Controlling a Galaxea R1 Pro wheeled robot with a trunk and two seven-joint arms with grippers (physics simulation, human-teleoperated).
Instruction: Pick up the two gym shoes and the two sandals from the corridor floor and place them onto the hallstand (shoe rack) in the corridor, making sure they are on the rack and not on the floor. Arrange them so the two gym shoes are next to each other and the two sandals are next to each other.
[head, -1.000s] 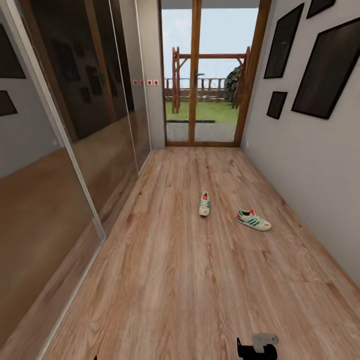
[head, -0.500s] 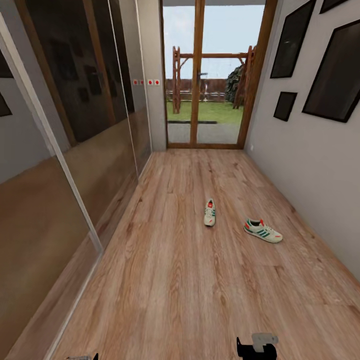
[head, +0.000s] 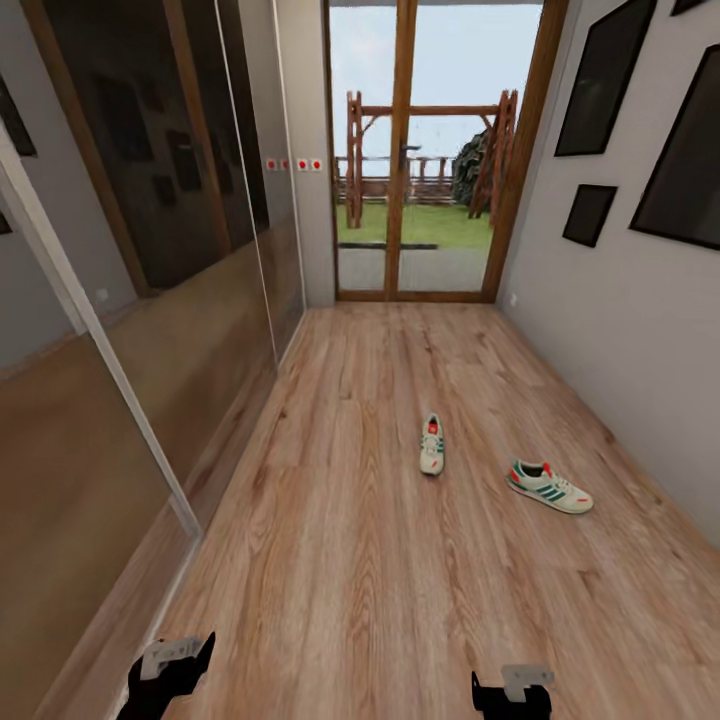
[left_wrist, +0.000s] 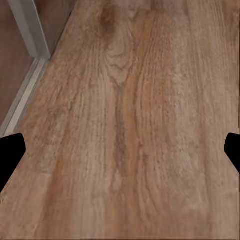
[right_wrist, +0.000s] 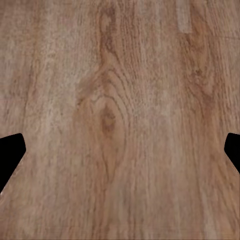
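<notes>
Two cream-white gym shoes with green stripes lie apart on the wood-plank corridor floor (head: 350, 560) ahead of me. One shoe (head: 432, 445) points back toward me; the other (head: 549, 487) lies sideways to its right, nearer the wall. My left gripper (left_wrist: 120, 155) is open over bare planks, its dark fingertips (left_wrist: 10, 155) spread wide. My right gripper (right_wrist: 120, 155) is open too, also with only floor between its fingertips (right_wrist: 10, 152). Both wrists show low in the head view, well short of the shoes. The sandals and the hallstand are out of view.
Mirrored sliding doors (head: 150, 300) with a pale floor rail (left_wrist: 25, 95) line the left side. A plain wall with dark picture frames (head: 600, 80) runs along the right. A wood-framed glass door (head: 415, 200) closes the far end.
The whole view has shifted as the camera advanced down the corridor, so the shoes sit lower and larger in the picture. My left wrist has come into view at the bottom left.
</notes>
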